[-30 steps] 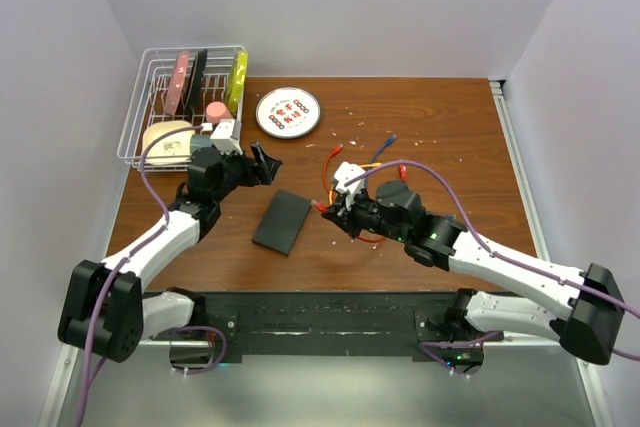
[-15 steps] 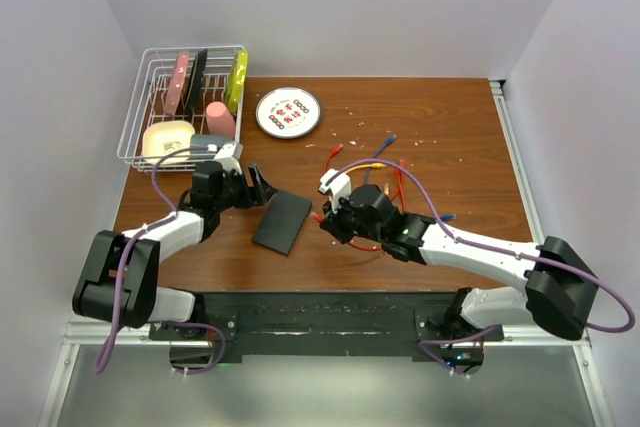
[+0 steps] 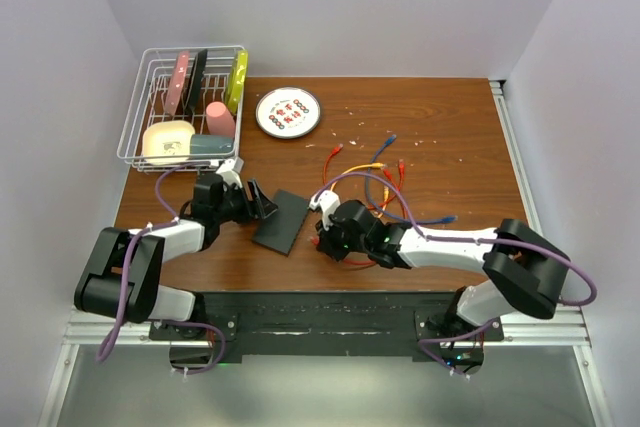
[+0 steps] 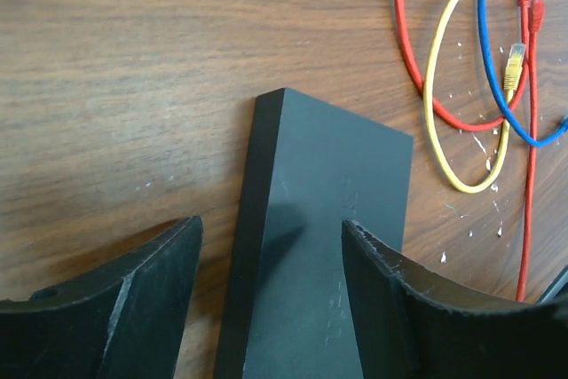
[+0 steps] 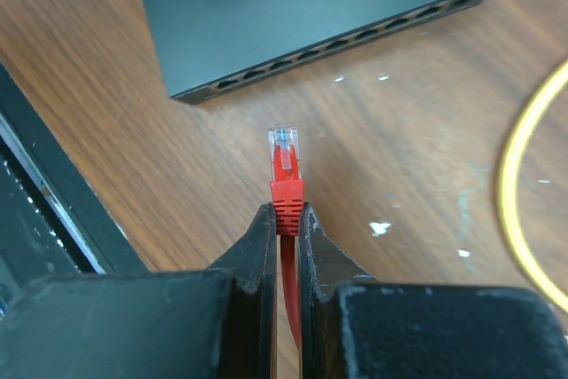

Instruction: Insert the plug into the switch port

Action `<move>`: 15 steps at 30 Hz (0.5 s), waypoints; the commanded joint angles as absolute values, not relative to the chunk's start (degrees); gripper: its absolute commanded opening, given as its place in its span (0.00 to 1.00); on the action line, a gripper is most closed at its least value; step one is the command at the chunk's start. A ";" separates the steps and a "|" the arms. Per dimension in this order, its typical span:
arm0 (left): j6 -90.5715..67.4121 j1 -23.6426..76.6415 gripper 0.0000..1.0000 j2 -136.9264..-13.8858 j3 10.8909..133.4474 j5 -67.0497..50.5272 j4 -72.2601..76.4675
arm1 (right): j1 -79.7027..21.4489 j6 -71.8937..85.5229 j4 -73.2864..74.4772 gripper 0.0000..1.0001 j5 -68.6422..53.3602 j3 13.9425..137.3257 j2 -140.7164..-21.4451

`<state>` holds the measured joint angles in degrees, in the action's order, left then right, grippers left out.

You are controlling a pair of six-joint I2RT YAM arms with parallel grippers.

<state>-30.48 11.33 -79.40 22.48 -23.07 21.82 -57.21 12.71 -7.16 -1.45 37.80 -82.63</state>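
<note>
The right gripper (image 5: 286,217) clenched the red plug (image 5: 284,164) near the switch (image 5: 302,6). The left gripper (image 4: 269,228) stood open at its end.

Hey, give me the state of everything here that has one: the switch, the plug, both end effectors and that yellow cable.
switch: lying flat, ports in view all empty.
plug: unplugged, tip facing the port row, short of it.
right end effector: shut on the plug.
left end effector: open, over one end of the switch, gripping nothing.
yellow cable: loose, both ends free.
</note>
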 commanded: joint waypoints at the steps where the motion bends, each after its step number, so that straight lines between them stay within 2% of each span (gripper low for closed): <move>1: -31.90 10.46 0.67 -80.16 21.45 -23.20 23.47 | -59.32 14.59 -8.88 0.00 -0.19 40.34 -85.25; 15: -32.52 10.37 0.62 -80.77 19.42 -25.05 25.66 | -62.58 15.12 -5.19 0.00 5.79 45.61 -94.39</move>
